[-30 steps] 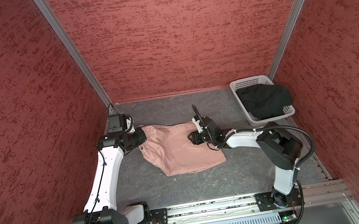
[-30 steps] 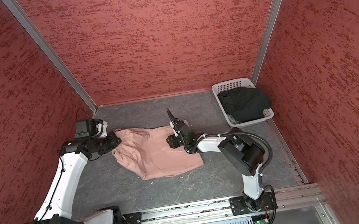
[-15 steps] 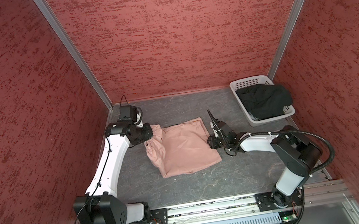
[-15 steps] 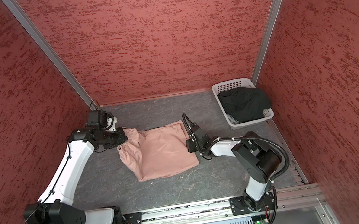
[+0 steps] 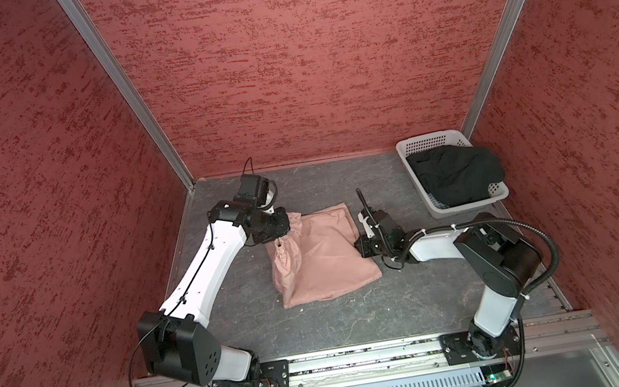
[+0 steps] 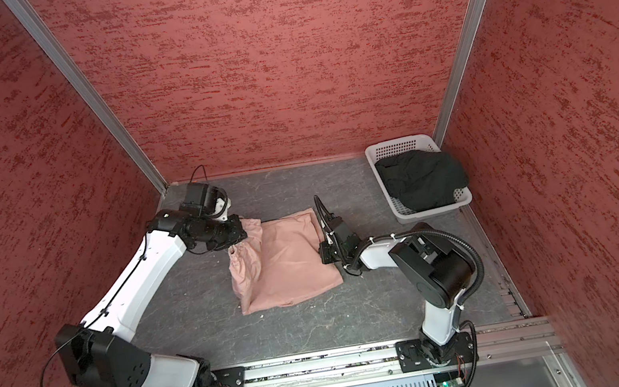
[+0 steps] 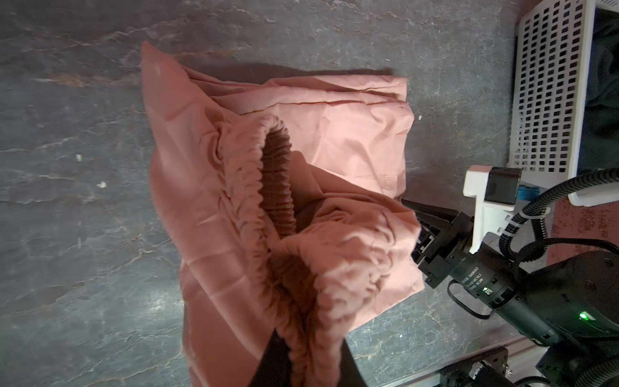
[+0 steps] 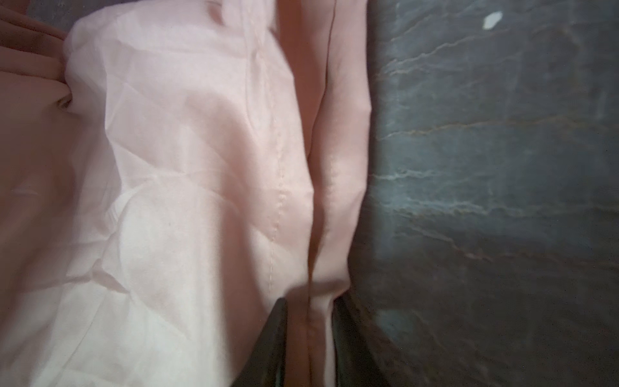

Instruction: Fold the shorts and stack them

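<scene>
Lying on the grey veined counter point(image 5: 320, 327) between red walls point(image 5: 299, 57), dusty pink fabric shorts point(image 5: 330, 258) are clamped: left jaws on waistband point(image 5: 282, 251), right jaws on hem point(image 8: 321, 201); black fabric shorts point(image 5: 456, 175) fill a white perforated basket point(image 5: 431, 138).

Pink shorts point(image 6: 289, 261) spread; black shorts point(image 6: 423, 180) in basket point(image 6: 401, 144).

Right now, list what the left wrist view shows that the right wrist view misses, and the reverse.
Left wrist only: the gathered waistband of the pink shorts raised off the table, the white basket holding the black shorts, and the right arm at the hem side. Right wrist only: a close look at the stitched hem lying between that arm's jaws. Both: pink fabric and grey tabletop.
</scene>
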Motion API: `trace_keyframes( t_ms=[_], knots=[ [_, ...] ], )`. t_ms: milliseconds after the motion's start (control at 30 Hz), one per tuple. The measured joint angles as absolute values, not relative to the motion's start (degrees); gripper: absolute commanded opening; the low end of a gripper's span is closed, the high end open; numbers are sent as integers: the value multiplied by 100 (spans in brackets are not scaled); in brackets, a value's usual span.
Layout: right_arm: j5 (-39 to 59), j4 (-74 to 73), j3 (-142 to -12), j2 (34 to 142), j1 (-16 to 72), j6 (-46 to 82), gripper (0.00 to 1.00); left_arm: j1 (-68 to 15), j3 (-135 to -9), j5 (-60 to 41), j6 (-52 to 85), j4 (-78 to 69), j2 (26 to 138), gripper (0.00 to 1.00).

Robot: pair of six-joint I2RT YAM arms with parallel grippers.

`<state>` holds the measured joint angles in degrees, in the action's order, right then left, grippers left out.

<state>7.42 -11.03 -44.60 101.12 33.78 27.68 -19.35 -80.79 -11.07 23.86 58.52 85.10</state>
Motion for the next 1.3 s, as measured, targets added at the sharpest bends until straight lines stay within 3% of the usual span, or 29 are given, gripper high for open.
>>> trace_keyframes(
  t_ms=[400, 500, 633, 667, 700, 800, 1067, 1167, 1300],
  knots=[
    [1028, -1752, -4397, 10333, 3374, 3009, 26, -2934, -8385, -1297, 3336, 4987, 9384, 15],
    [1050, -1885, -4333, 10335, 3374, 3094, 29, -3214, -8521, -1299, 3498, 4838, 9697, 20],
    [1094, -1979, -4307, 10335, 3376, 3183, 34, -3568, -8661, -1319, 3610, 4646, 10031, 40],
    [1094, -1986, -4307, 10335, 3376, 3201, 36, -3645, -8689, -1328, 3597, 4593, 10101, 63],
    [1094, -1990, -4305, 10335, 3376, 3221, 40, -3715, -8720, -1341, 3590, 4552, 10154, 99],
    [1035, -1931, -4305, 10261, 3376, 3234, 51, -3865, -8897, -1356, 3594, 4539, 10241, 100],
    [51, -301, -4303, 9061, 3352, 2991, 58, -3774, -9411, -1007, 3164, 4895, 10003, 99],
    [-360, 410, -4357, 8197, 3312, 2805, 53, -3474, -9113, -923, 2995, 4950, 9402, 99],
    [-305, 871, -4609, 7518, 3295, 2571, 34, -2842, -8121, -790, 2810, 4703, 8228, 99]
  ],
)
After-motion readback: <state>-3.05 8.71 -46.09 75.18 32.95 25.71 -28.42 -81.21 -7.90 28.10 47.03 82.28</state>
